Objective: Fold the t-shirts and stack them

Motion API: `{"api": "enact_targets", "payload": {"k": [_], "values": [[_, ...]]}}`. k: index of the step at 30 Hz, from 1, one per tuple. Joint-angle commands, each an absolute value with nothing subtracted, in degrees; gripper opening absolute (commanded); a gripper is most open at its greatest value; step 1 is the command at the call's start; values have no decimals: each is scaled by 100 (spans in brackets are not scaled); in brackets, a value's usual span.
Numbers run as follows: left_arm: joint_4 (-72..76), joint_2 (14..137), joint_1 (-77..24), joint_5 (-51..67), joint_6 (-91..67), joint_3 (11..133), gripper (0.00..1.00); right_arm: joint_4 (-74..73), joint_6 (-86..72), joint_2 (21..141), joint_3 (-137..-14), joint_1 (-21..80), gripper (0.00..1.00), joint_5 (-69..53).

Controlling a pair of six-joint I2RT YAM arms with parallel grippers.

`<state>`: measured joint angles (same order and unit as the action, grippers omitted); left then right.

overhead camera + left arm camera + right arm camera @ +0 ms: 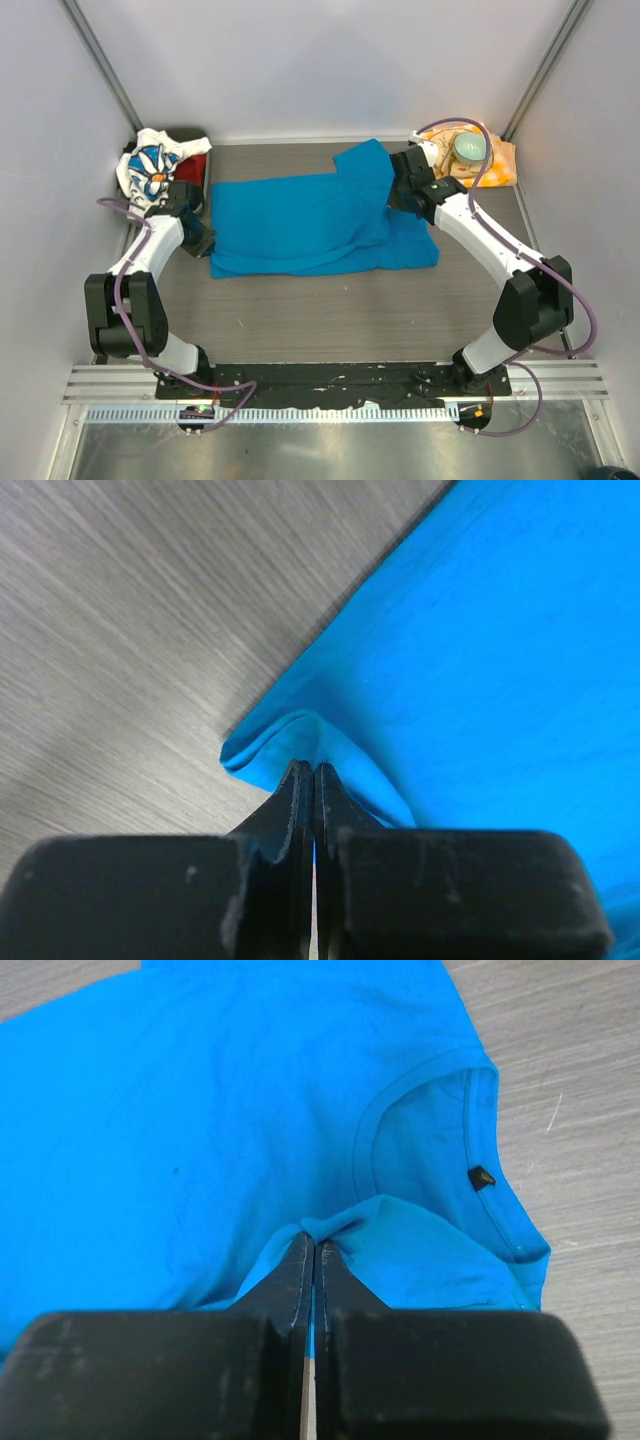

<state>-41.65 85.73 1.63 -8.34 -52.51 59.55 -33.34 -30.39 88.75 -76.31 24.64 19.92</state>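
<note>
The plain bright blue cloth t-shirt point(300, 225) lies flat in the middle of the grey wood-grain bench point(330, 310), long axis left to right, collar to the right. The left claw point(308, 772) is clenched on its left edge, and the right claw point(308, 1240) is clenched on a fold just beside the collar. The white daisy-print t-shirt point(150, 170) is heaped in the far left corner. The red t-shirt point(198, 165) beside it is mostly hidden and seems crumpled.

Bright, even overhead light with soft shadows. Glare streaks the shiny metal strip point(320, 450). In the wrist views, the black fingers point(296, 810) blur up close, the plain bright blue cloth t-shirt point(200, 1110) is sharp, and the grey wood-grain counter point(120, 630) is sharp too.
</note>
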Motion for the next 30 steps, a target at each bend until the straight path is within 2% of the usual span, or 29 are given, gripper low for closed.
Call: {"api": "enact_targets", "payload": {"k": [1,12,19,30], "values": [[-3999,8736,220,-818,-5344,6389,0,-3067,-2953,9026,-8129,2400,1,1899],[-4113,8904,430,-616,-5300,6838,0,-3085,-2936,9449,-8604,2373,1,1740],[-4166,8289,501,-133,-5142,6671,0,-3304,-2813,8650,-8499,2373,1,1872],[-4385,6725,510,158,-4975,5309,0,-3823,-2900,7146,-7507,2373,1,1872]]}}
